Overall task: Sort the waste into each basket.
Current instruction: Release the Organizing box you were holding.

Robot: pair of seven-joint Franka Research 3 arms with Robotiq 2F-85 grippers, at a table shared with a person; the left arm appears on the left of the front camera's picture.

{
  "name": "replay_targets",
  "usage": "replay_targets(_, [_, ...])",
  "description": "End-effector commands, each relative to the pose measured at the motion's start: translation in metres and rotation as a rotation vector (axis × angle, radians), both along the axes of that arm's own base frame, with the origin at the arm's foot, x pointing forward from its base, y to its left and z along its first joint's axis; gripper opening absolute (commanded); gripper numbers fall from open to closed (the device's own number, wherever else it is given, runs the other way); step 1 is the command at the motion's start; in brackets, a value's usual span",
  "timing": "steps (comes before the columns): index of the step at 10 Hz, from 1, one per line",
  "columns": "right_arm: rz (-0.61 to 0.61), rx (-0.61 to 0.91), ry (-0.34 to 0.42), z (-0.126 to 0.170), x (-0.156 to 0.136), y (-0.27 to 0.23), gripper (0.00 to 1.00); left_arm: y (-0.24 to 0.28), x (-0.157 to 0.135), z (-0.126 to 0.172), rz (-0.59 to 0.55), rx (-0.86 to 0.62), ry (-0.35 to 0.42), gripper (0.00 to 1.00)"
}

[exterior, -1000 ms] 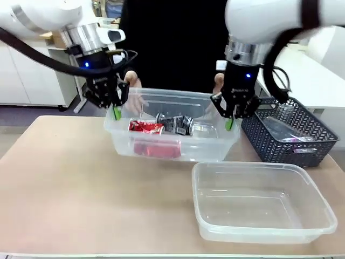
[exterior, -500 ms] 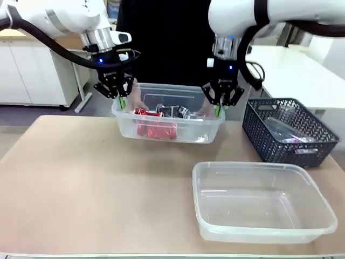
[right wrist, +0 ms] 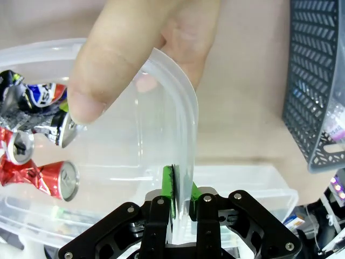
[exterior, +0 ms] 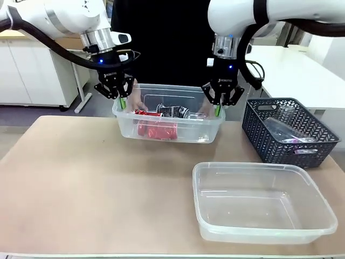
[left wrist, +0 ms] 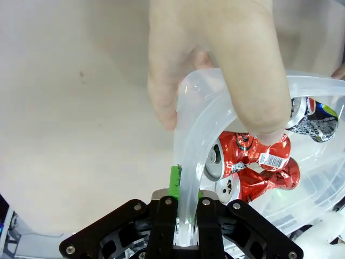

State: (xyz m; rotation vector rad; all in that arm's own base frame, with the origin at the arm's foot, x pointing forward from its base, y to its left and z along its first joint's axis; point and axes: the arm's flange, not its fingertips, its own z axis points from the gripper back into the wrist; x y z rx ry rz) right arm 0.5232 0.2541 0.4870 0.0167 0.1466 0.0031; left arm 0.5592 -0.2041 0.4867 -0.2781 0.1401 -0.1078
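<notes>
As left gripper and right gripper clamped the can tub's rim at the table's far edge, handover likely needed release next.

Front camera: fixed on the robot's side, facing across the flat tan table toward the person at the far edge, with the whole tabletop in frame. Left wrist camera: very close, looking along the left gripper onto the rim of the clear rectangular plastic tub. Right wrist camera: equally close, along the right gripper, at the tub's opposite end. All three share that tub. Front and right wrist views also share the dark lattice-walled plastic basket.
</notes>
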Motion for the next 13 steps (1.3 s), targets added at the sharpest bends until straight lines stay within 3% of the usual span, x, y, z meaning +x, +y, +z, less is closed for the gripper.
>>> replay_targets(1, [0.007,0.002,-0.001,0.001,-0.002,0.003,0.07,0.001,-0.004,0.004,-0.007,0.003,-0.011,0.06])
replay_targets(5, [0.001,0.000,0.000,0.000,0.000,0.001,0.07,0.001,-0.004,0.004,-0.007,0.003,-0.011,0.06])
replay_targets(6, [-0.037,0.016,-0.076,0.021,-0.019,-0.020,0.40,0.000,0.000,0.000,0.000,0.000,0.000,0.19])
replay_targets(7, [-0.043,0.036,-0.135,0.036,-0.035,-0.032,0.64,-0.002,0.000,0.004,-0.010,-0.007,-0.002,0.63])
replay_targets(8, [-0.055,0.048,-0.191,0.051,-0.051,-0.042,0.98,-0.003,-0.004,0.009,-0.009,-0.004,-0.024,0.77])
replay_targets(9, [-0.053,0.074,-0.224,0.062,-0.061,-0.050,1.00,-0.002,-0.009,0.014,-0.001,0.007,-0.036,1.00])
replay_targets(13, [-0.069,0.138,-0.250,0.057,-0.059,-0.053,1.00,0.009,-0.037,0.037,0.027,-0.033,-0.135,1.00])
